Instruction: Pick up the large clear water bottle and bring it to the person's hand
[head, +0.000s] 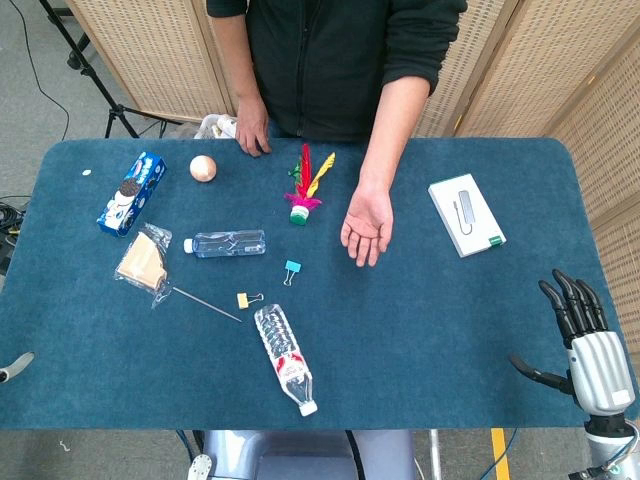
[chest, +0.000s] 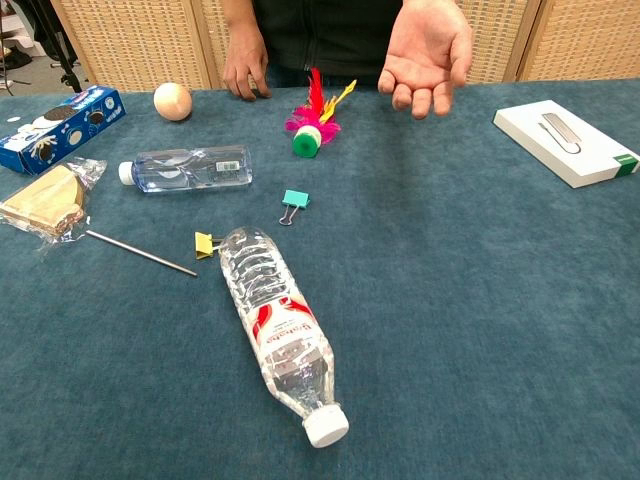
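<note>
The large clear water bottle has a red and white label and lies on its side near the table's front edge, white cap toward me. The person's hand is held out palm up, beyond the bottle and to its right. My right hand is at the table's front right corner, far right of the bottle, with its fingers spread and nothing in them. Only a grey tip of my left hand shows at the left edge, so how it is held is hidden.
A smaller clear bottle lies farther back left. Around it are a wrapped snack, a metal rod, yellow clip and teal clip. A cookie box, ball, feather shuttlecock and white box lie beyond.
</note>
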